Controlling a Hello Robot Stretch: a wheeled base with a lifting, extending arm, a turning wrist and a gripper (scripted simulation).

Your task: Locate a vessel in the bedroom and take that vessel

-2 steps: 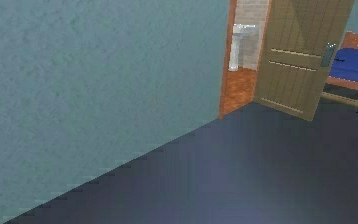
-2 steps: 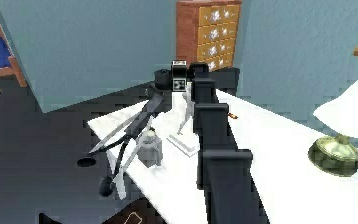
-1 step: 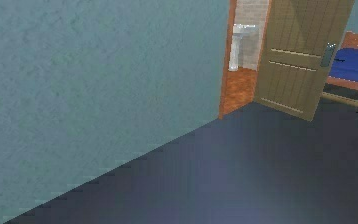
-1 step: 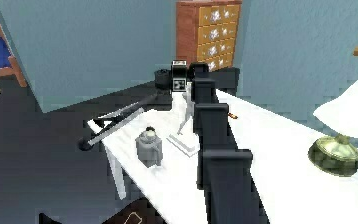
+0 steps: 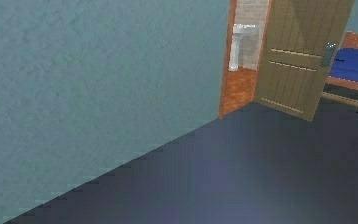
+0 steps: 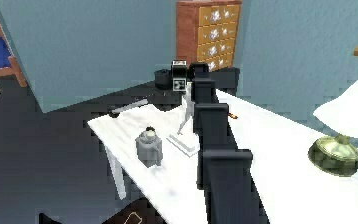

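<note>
On the white table (image 6: 277, 150) in the arm side view stands a small grey pot-like thing with a knob on top (image 6: 150, 147), near the table's left end. A squat green-gold rounded vessel (image 6: 334, 153) sits at the table's right. My dark arm bar (image 6: 219, 150) rises across the table to two white marked squares (image 6: 189, 70). The gripper (image 6: 137, 102) reaches left from them, past the table's far corner. I cannot tell whether it holds anything.
A white upright object (image 6: 187, 125) stands on the table beside the arm. A wooden drawer chest (image 6: 209, 35) stands against the far wall. The forward view has a blue-grey wall (image 5: 87, 90), dark floor, an open wooden door (image 5: 297, 55), a bathroom sink (image 5: 243, 42) and a blue bed (image 5: 352, 65).
</note>
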